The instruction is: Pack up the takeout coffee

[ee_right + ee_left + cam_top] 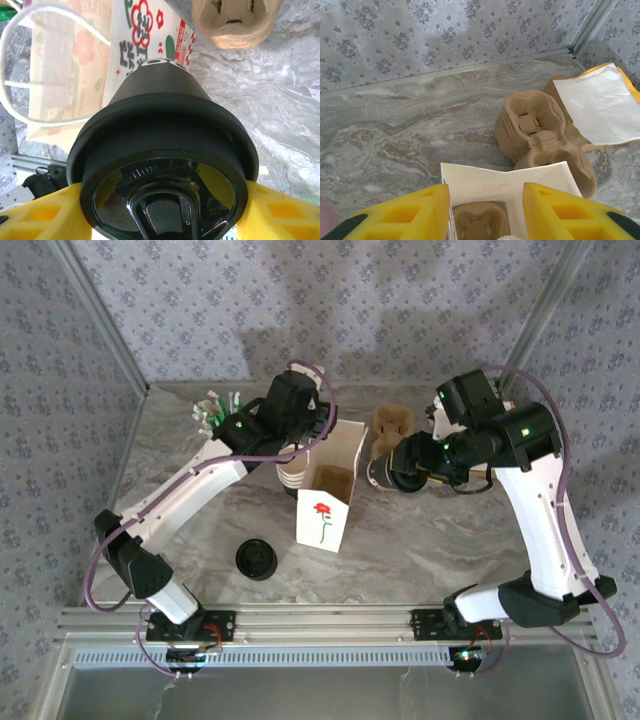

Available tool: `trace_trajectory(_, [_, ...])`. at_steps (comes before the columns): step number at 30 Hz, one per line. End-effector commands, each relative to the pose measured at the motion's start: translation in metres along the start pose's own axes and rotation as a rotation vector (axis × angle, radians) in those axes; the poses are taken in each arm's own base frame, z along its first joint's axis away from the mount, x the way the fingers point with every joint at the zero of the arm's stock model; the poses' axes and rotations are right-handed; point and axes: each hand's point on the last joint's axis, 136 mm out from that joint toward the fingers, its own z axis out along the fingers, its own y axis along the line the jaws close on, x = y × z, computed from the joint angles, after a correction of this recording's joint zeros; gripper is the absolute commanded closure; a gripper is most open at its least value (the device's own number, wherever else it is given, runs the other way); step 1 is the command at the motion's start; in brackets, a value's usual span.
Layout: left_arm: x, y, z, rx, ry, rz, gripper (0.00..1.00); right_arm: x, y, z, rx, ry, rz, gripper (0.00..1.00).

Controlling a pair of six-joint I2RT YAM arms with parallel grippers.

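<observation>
The takeout coffee (pixel 381 470), a dark cup under a round black lid (pixel 165 200), lies tipped on its side in the air just right of the white paper bag (pixel 330 490). My right gripper (pixel 398 472) is shut on it, yellow fingers (pixel 45 215) pressed to both sides at the lid. In the right wrist view the cup (pixel 160 110) points toward the printed bag (pixel 65 65). My left gripper (pixel 485 220) hovers open over the bag's mouth (pixel 505 185) at its far left corner (pixel 305 440). A brown cup carrier (pixel 480 220) lies in the bag's bottom.
A loose black lid (pixel 257 560) lies on the table near the front. A stack of lidless cups (pixel 290 475) stands left of the bag, straws (pixel 218 408) behind it. Brown carriers (pixel 393 423) (pixel 540 135) and a white-and-yellow sheet (pixel 605 105) lie at the back right.
</observation>
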Motion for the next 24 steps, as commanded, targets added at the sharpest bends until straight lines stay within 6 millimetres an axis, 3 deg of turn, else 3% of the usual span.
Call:
trace_trajectory(1, [-0.025,0.001,-0.015,0.011,-0.061,-0.017,0.56,0.052,-0.020,-0.010,0.078,0.162,0.051,0.43])
trace_trajectory(24, [-0.016,0.004,-0.002,-0.001,-0.039,-0.023,0.58,0.076,0.005,-0.021,0.004,0.189,0.016,0.44])
